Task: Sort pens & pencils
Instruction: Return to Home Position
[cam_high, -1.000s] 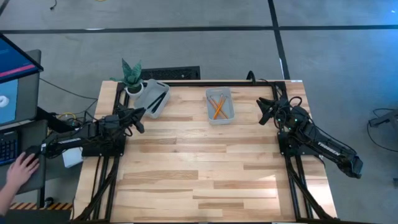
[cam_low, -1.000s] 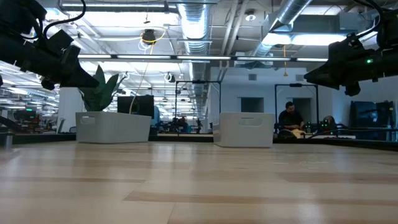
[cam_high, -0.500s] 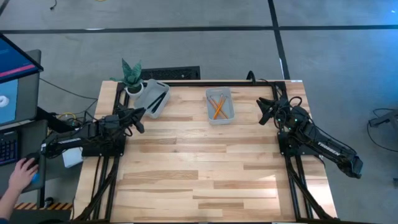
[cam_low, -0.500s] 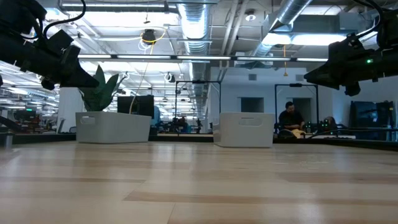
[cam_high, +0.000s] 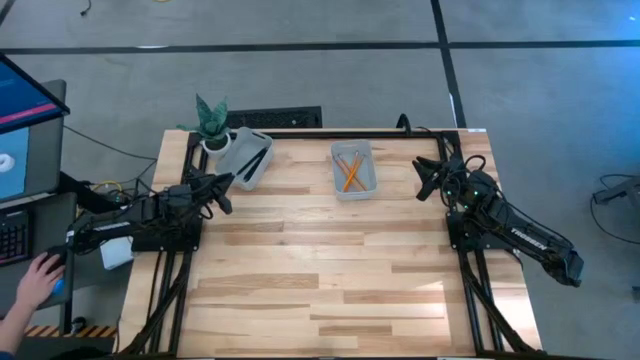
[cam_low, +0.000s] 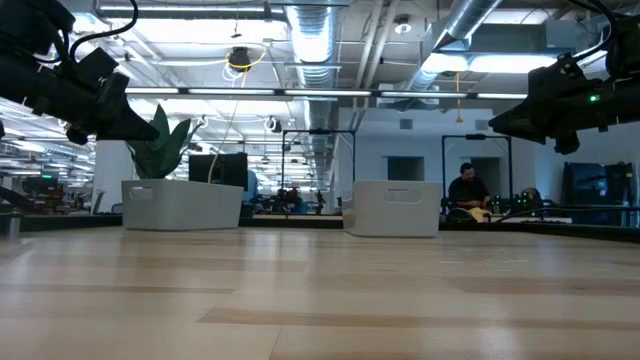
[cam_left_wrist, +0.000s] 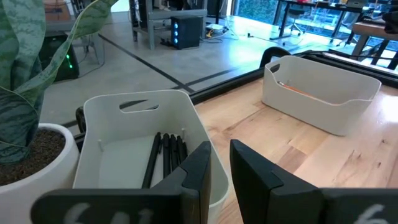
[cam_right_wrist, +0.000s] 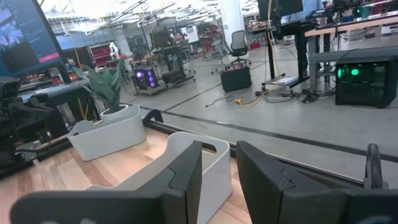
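The left arm (cam_high: 140, 215) hangs over the left edge of the tabletop (cam_high: 320, 270). Its jaws are only a narrow slit apart and grip nothing, just short of the left bin (cam_left_wrist: 106, 124). The pens (cam_left_wrist: 165, 152) lie side by side inside that bin. The right arm (cam_high: 500, 215) is at the right edge, its jaws parted a little wider and also empty, near the right bin (cam_high: 366, 158) without touching it. The pencils (cam_high: 350, 176) lie crossed in that bin. A plant (cam_high: 211, 118) stands just beside the left bin.
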